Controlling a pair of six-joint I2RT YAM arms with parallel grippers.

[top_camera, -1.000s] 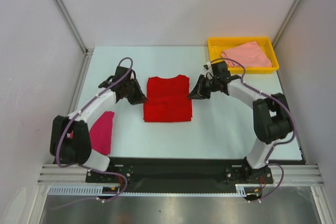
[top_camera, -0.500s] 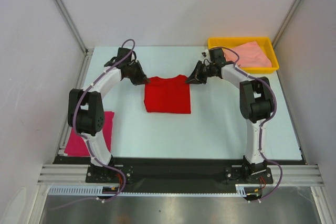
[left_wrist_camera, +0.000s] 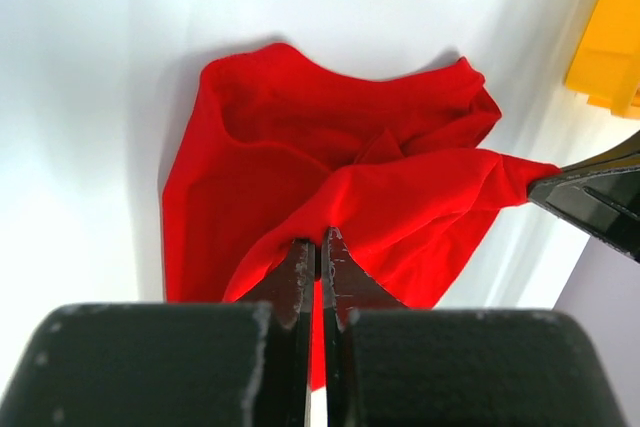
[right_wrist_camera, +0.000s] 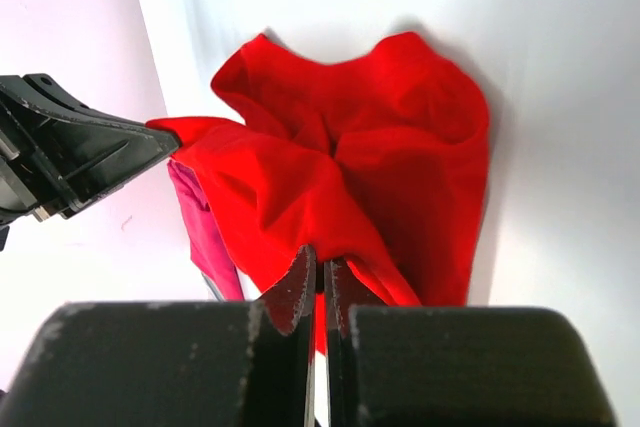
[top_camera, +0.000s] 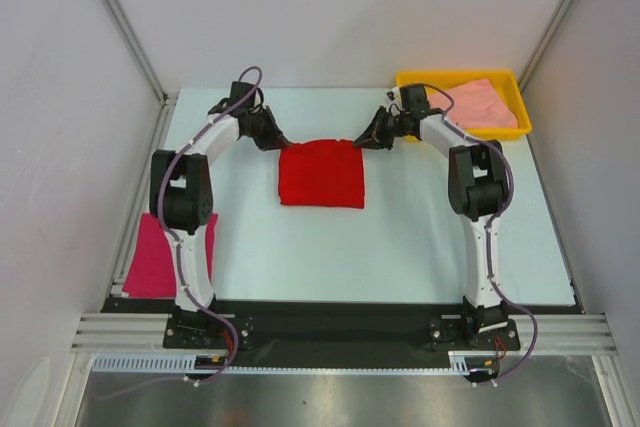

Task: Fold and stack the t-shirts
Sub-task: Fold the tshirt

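top external, salmon shirt (top_camera: 478, 104) in yellow tray (top_camera: 445, 76)

A white table (top_camera: 420, 247) stands between plain pale walls (top_camera: 330, 7) with grey metal corner posts (top_camera: 120, 22).

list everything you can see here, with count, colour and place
red t-shirt: one, bright red, middle of the table, far edge lifted between both claws
magenta t-shirt: one, magenta pink, near left edge of the table, beside the left arm's base
salmon t-shirt: one, pale salmon pink, inside the yellow tray
yellow tray: one, yellow, far right corner of the table
table: one, white, under everything
left claw: one, black, shut on the red t-shirt's far left corner
right claw: one, black, shut on the red t-shirt's far right corner
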